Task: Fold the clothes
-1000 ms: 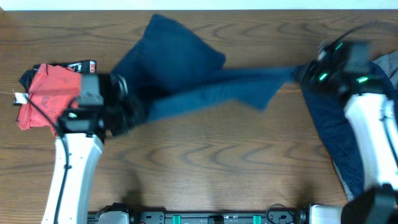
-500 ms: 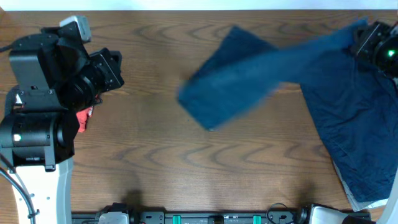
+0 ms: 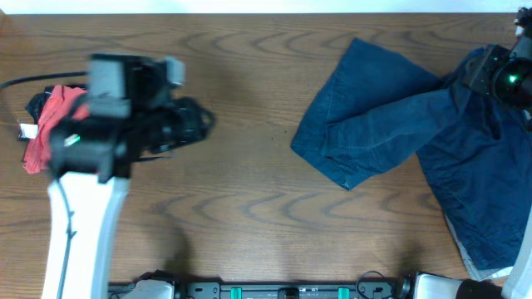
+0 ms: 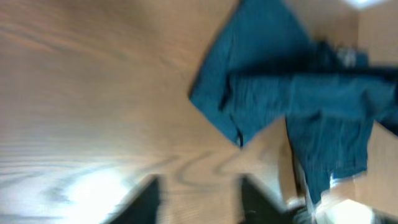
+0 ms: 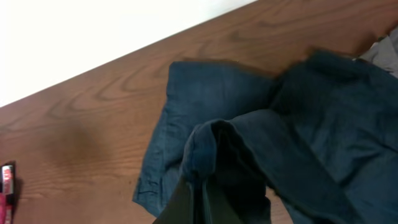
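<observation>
Right claw (image 5: 208,194) pinching clothes (image 3: 374,124), left claw (image 4: 199,200) parted, well apart

The overhead camera looks straight down on the table (image 3: 249,208) from high up, with the far edge running along the top of its frame. The left wrist camera faces across bare wood toward the navy clothes (image 4: 292,93). It is well back from them, and the left tool (image 4: 199,190) is blurred at its lower edge. The right wrist camera sits close over the same clothes, looking past the right tool (image 5: 214,205) to the table's far edge and the white wall (image 5: 93,37). All three views share that spread of cloth.
</observation>
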`<state>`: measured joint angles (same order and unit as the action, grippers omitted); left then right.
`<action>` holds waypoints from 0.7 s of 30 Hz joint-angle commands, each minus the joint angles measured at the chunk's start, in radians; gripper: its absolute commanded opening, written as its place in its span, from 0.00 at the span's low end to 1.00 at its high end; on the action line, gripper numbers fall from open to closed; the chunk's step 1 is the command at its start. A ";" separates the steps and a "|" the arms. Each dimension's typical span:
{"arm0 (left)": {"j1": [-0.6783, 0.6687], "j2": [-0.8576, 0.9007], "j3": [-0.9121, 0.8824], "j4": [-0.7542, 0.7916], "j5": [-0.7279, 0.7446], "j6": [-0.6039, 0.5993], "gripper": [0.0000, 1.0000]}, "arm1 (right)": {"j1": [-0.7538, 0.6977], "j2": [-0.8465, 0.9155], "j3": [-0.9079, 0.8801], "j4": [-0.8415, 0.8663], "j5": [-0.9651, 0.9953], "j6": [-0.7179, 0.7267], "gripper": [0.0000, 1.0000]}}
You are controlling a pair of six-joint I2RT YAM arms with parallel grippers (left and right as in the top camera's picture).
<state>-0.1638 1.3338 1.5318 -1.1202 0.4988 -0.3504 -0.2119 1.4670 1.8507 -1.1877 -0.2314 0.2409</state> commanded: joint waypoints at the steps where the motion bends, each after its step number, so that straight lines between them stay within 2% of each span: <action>1: -0.098 0.093 -0.065 0.058 0.037 -0.089 0.69 | -0.004 0.009 0.005 -0.003 0.008 -0.022 0.01; 5: -0.209 0.217 -0.118 0.215 0.092 -0.257 0.74 | -0.004 0.009 0.005 -0.006 0.019 -0.022 0.01; 8: -0.283 0.312 -0.137 0.369 0.152 -0.434 0.77 | -0.004 0.009 0.005 -0.011 0.021 -0.022 0.01; 11: -0.356 0.405 -0.137 0.505 0.151 -0.634 0.78 | -0.004 0.009 0.005 -0.013 0.029 -0.022 0.01; 17: -0.460 0.549 -0.137 0.615 0.086 -1.048 0.78 | -0.004 0.009 0.005 -0.029 0.048 -0.038 0.01; 21: -0.499 0.623 -0.137 0.742 0.080 -1.149 0.78 | -0.004 0.009 0.005 -0.037 0.048 -0.040 0.01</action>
<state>-0.6483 1.9194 1.3964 -0.4229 0.6025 -1.3109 -0.2119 1.4776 1.8507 -1.2205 -0.1898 0.2211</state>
